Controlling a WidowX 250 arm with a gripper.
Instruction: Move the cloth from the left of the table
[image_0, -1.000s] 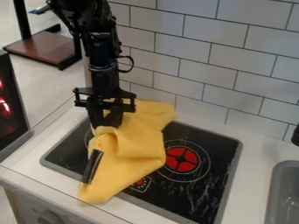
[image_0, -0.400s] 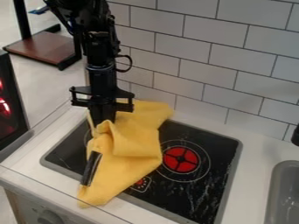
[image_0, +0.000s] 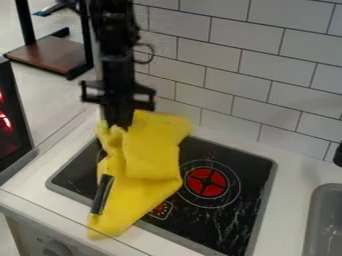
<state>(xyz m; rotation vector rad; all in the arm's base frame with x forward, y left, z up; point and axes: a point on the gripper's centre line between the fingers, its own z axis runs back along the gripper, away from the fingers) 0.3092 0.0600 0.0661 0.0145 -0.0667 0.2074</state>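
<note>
gripper: your gripper (image_0: 120, 125) is higher than in the earlier frames, over the stove's back left.
fingers: closer together than at first, now pinching the cloth's upper fold.
cloth: cloth (image_0: 151, 156) is on the left of the stove (image_0: 200, 227); its top rises with you, its bulk drapes down, low corner over the front edge onto the counter (image_0: 292, 182).
strip: black strip (image_0: 102, 195) lies against the cloth's left side, near where it was.
burner: red burner (image_0: 206, 182) is just right of the cloth.
task: grasp looks good, lift only starting; cloth not yet off the left.
next: you likely need more height before carrying it away.
risk: low corner may drag, strip may get pulled along, thin pinch may slip.
</note>
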